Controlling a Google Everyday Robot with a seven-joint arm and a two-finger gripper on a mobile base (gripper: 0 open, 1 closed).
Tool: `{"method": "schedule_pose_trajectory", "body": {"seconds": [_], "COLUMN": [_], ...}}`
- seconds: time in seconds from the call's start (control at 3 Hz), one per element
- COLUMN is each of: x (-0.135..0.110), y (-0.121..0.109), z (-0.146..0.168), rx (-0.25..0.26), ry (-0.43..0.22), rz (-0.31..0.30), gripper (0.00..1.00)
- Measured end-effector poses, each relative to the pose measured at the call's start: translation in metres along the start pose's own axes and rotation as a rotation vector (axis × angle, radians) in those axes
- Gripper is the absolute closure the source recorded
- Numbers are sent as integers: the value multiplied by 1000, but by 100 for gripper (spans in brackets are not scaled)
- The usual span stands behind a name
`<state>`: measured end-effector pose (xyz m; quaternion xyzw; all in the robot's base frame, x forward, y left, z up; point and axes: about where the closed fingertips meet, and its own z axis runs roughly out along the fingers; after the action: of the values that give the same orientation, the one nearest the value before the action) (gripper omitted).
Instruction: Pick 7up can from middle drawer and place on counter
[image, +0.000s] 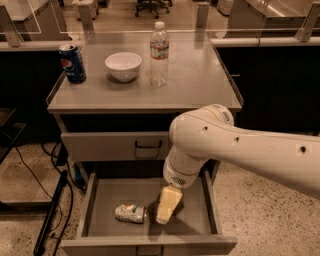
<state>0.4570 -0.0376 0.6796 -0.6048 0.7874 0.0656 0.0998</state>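
Observation:
The 7up can (130, 213) lies on its side on the floor of the open middle drawer (195, 225), left of centre. My gripper (165, 209) hangs down into the drawer from the big white arm, just right of the can and close to it. The counter (195, 80) is the pale grey cabinet top above the drawer.
On the counter stand a blue Pepsi can (73, 62) at the left, a white bowl (123, 65) and a clear water bottle (159, 46) near the middle. A closed drawer front with a black loop handle (148, 145) sits above the open drawer. A dark stand (50, 220) leans at the left.

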Motion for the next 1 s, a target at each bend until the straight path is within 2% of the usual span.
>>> {"method": "schedule_pose_trajectory", "body": {"seconds": [0.33, 0.67, 1.0], "x": [-9, -19, -19], "y": [-4, 3, 4], "z": [33, 68, 70], "rx": [-32, -80, -85], "ry": [-7, 8, 9], "rz": [-10, -25, -26], "gripper": [0, 0, 0]}}
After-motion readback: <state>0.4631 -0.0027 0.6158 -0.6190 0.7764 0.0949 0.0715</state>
